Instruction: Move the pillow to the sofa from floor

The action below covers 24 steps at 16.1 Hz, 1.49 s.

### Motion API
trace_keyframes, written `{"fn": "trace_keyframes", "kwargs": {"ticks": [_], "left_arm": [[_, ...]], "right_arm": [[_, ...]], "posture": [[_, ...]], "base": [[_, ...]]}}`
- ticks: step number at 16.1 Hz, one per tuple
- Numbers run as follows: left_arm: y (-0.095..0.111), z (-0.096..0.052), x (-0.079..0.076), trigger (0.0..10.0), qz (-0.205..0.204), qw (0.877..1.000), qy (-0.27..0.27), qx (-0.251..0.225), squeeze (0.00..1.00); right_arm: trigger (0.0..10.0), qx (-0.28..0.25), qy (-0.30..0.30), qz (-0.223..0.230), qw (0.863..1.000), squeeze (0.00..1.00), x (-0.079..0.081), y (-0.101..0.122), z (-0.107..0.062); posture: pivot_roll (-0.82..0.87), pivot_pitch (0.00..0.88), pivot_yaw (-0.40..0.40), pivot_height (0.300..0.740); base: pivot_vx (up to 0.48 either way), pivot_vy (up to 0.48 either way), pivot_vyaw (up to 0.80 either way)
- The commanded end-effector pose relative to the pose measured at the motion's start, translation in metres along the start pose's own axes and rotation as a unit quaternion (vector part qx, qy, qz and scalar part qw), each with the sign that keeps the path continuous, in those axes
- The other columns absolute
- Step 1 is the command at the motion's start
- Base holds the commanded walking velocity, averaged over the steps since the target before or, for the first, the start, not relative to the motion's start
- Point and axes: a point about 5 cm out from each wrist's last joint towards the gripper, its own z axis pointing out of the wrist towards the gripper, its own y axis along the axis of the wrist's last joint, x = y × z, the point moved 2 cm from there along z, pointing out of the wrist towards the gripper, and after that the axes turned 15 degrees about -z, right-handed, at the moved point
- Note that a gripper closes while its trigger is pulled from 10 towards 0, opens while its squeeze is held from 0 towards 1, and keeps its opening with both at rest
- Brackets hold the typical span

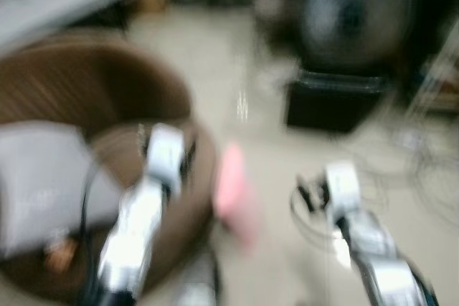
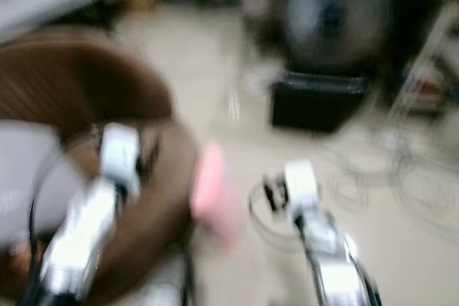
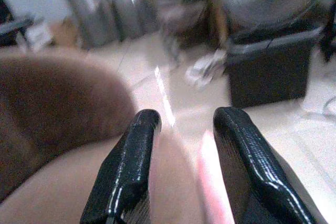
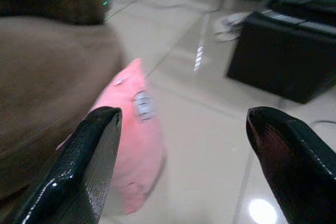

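Currently: pink pillow (image 4: 134,145) on floor, leaning vs brown sofa (image 1: 86,98), long axis roughly upright. Right gripper (image 4: 184,156) nearer, fingers wide apart, pillow by inner finger. Left gripper (image 3: 181,171) over sofa, fingers apart.

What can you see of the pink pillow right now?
The pink pillow is soft-looking, with a small pale tag on its face. It stands on edge on the shiny tiled floor, leaning against the side of the brown sofa. No gripper touches it: the open right gripper points its way. The head views are blurred.
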Motion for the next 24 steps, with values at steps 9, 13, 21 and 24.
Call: {"fn": "trace_keyframes", "kwargs": {"ticks": [9, 13, 21, 24], "left_arm": [[0.0085, 0.0024, 0.0057, 10.0, 0.009, 1.0, 0.007, -0.013, 0.0], [0.0081, 0.0033, 0.0043, 10.0, 0.008, 1.0, 0.004, -0.013, 0.0], [0.0077, 0.0038, -0.001, 10.0, -0.002, 1.0, -0.007, -0.015, 0.0], [0.0041, 0.0034, -0.001, 10.0, 0.006, 1.0, -0.003, -0.006, 0.0]], "right_arm": [[10.0, -0.007, 0.01, -0.005, 1.0, 0.0, 0.0039, 0.006, 0.0024], [10.0, -0.002, 0.009, 0.002, 1.0, 0.0, 0.0039, 0.004, 0.0009], [10.0, -0.002, 0.007, -0.003, 1.0, 0.0, 0.0029, 0.0034, 0.0005], [10.0, -0.001, 0.009, -0.004, 1.0, 0.0, 0.0037, 0.0029, 0.0002]], "posture": [[-0.04, 0.0, 0.082, 0.653], [-0.04, 0.0, 0.084, 0.653], [-0.04, 0.0, 0.087, 0.653], [-0.04, 0.0, 0.087, 0.653]], "base": [[0.328, 0.0, 0.0], [0.328, 0.0, -0.16], [0.247, 0.0, -0.23], [0.0, 0.0, 0.0]]}}
